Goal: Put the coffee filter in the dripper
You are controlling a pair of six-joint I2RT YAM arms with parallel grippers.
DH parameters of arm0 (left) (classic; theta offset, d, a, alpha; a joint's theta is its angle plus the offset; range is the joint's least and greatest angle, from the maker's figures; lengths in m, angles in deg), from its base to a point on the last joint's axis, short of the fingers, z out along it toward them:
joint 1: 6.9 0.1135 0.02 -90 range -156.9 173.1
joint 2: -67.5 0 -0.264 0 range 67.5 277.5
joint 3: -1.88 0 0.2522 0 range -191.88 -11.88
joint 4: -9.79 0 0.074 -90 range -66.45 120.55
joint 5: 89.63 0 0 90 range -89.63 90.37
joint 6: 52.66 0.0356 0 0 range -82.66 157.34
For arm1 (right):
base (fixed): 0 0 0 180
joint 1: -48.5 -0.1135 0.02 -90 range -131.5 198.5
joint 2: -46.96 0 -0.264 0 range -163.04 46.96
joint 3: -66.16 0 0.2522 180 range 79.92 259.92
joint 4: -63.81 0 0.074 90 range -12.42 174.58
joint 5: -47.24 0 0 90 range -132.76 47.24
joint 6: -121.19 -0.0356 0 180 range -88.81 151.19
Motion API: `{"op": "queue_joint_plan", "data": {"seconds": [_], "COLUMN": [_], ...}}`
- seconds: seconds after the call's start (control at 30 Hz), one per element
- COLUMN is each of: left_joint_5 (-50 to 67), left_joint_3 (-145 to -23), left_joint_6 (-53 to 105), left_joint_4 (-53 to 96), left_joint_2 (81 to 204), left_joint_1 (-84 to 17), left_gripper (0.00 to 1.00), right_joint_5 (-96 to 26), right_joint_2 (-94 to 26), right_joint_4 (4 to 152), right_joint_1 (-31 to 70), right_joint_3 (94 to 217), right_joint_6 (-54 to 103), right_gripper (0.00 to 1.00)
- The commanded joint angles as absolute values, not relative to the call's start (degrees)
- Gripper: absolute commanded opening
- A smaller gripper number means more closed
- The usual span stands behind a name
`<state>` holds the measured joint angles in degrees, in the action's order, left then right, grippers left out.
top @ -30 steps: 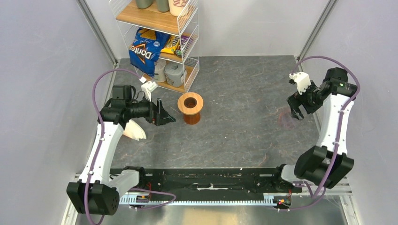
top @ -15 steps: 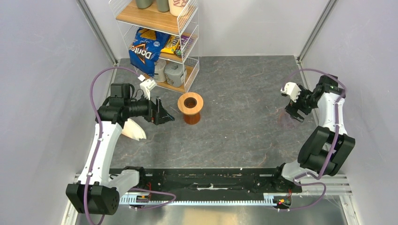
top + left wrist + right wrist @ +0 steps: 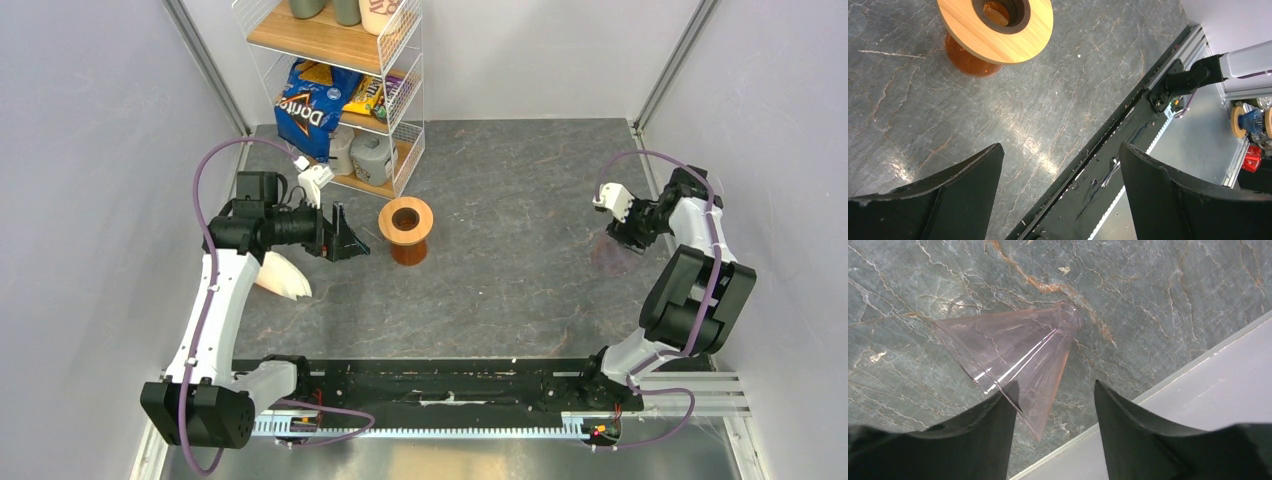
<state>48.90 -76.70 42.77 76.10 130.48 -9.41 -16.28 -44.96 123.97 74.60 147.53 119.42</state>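
On a grey veined stone-look table [image 3: 520, 190], two white-and-black robot arms reach in from the near edge. Back-L corner: wire shelf rack [image 3: 392, 95] w/ a Doritos bag [image 3: 305, 110], snack packs and jugs. L arm [image 3: 215, 300] bends over a cream-white pile of filters [image 3: 288, 280] lying on the table. Dripper [image 3: 424, 222]: orange-brown spool-like stand, wide rim, dark centre hole, upright on its narrow foot. L gripper [image 3: 352, 238] hangs w/ fingers spread wide, nothing btwn them. R gripper [image 3: 622, 236], far R by the wall, is likewise spread and empty, low over a clear pink-tinted cone [image 3: 1013, 350] lying on its side. One fingertip overlaps that cone's edge in the wrist view; contact can't be told.

Risks, as I judge: pinching several sheets at once, since thin paper clings; crumpling one; or L fingers nudging the dripper, top-heavy on its foot, and tipping it. R fingers could set the clear cone rolling.

Coffee filter: no single sheet seen apart from the pile, so prob. it comes off that pile, which sits below the L forearm, nearer the base than the fingers. Dripper is just beyond the L fingertips, not touching.
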Motion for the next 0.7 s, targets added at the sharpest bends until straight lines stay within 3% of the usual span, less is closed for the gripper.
{"op": "queue_joint_plan", "data": {"seconds": [0.0,0.13,0.33,0.4,0.53,0.67], "left_joint_5": [47.88,47.74,47.74,47.74,45.79,44.32], "left_joint_3": [-79.52,-79.64,-80.09,-79.93,-80.53,-82.01], "left_joint_6": [42.95,43.23,43.70,43.91,43.47,40.06], "left_joint_4": [77.29,77.28,77.26,77.18,76.28,74.72], "left_joint_2": [130.53,130.91,131.24,131.08,131.02,131.53], "left_joint_1": [-9.48,-9.40,-9.41,-9.40,-9.33,-8.64], "left_gripper": [0.92,0.92,0.91,0.91,0.92,0.97], "right_joint_5": [-15.03,-14.18,-11.39,-9.50,-5.90,-9.56], "right_joint_2": [-45.25,-44.37,-40.76,-38.24,-34.09,-33.35], "right_joint_4": [122.82,126.40,139.80,146.30,154.56,158.22], "right_joint_1": [74.69,74.69,74.69,74.24,70.92,60.20], "right_joint_3": [148.26,148.54,154.32,158.25,166.53,176.53], "right_joint_6": [120.15,121.59,120.14,117.17,102.54,74.52], "right_gripper": [0.58,0.38,0.17,0.00,0.00,0.00]}}
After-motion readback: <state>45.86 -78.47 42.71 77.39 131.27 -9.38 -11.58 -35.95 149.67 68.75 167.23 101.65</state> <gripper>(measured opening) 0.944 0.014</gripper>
